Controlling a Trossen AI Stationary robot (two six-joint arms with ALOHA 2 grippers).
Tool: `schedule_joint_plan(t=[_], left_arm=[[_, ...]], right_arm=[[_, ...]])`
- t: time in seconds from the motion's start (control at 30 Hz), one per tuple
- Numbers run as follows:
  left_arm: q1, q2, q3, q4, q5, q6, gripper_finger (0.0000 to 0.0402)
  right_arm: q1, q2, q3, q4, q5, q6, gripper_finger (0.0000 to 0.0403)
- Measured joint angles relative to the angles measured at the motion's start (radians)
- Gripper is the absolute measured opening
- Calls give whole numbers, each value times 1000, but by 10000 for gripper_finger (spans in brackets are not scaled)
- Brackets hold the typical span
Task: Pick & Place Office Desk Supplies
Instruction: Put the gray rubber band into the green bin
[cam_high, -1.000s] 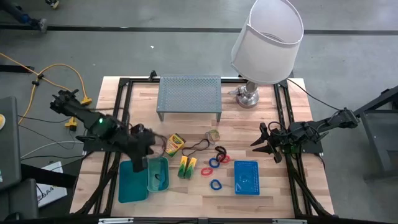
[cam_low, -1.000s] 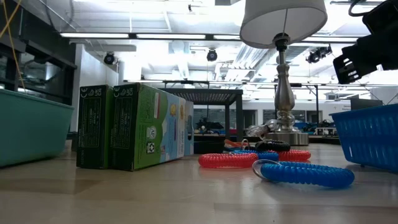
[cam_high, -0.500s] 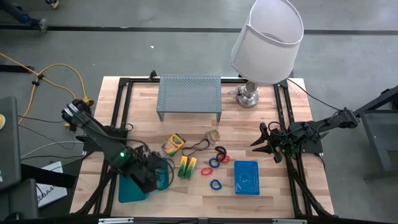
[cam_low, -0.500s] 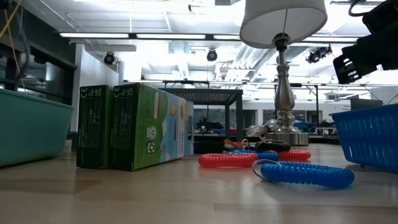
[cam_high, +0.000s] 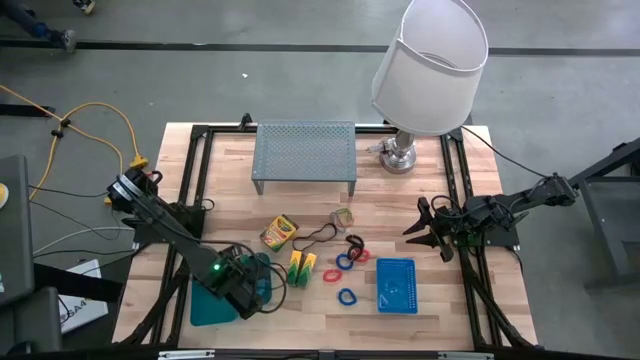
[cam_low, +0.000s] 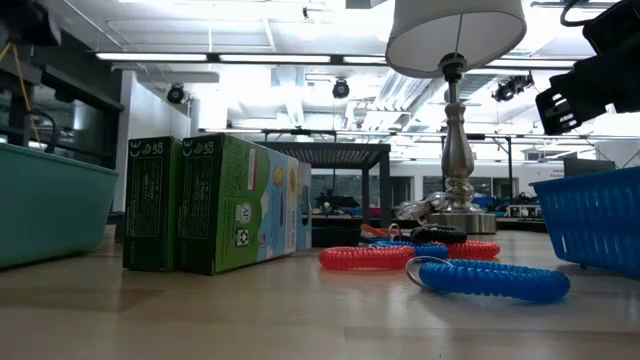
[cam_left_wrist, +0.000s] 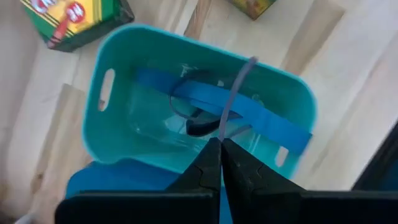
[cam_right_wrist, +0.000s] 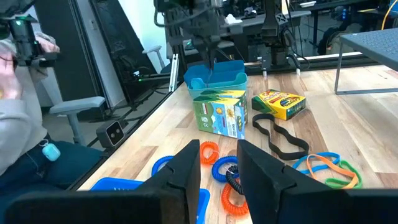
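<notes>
Left gripper (cam_left_wrist: 219, 155), closed on a thin grey band, has moved over the teal plastic tray (cam_high: 262, 287) near the table's front-left corner, suggesting imminent deposit; right gripper (cam_high: 428, 233) waits open

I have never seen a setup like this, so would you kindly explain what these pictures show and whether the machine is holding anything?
These are four cameras on one robot with two dark arms at a wooden table. One looks straight down, one sits at table height, and one rides on each wrist. The left end effector hangs shut over a teal tray that holds blue bands; a thin grey strand runs up from its closed tips, though what that is I cannot tell. The right end effector waits open at the table's right edge, holding nothing. On the table lie a crayon box, green blocks, coloured band loops, a blue mesh basket, a grey shelf and a lamp.
</notes>
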Motion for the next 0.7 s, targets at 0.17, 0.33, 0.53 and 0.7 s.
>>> schedule_joint_plan(t=[0.17, 0.33, 0.53, 0.7], left_arm=[[8, 0, -33, 30, 8, -8, 1], [29, -20, -33, 17, 10, -11, 14], [47, -22, -33, -12, 8, 8, 58], [49, -28, -33, -15, 8, 19, 83]], right_arm=[[0, 0, 0, 0, 0, 0, 94], [0, 0, 0, 0, 0, 0, 94], [0, 0, 0, 0, 0, 0, 94], [0, 0, 0, 0, 0, 0, 94]])
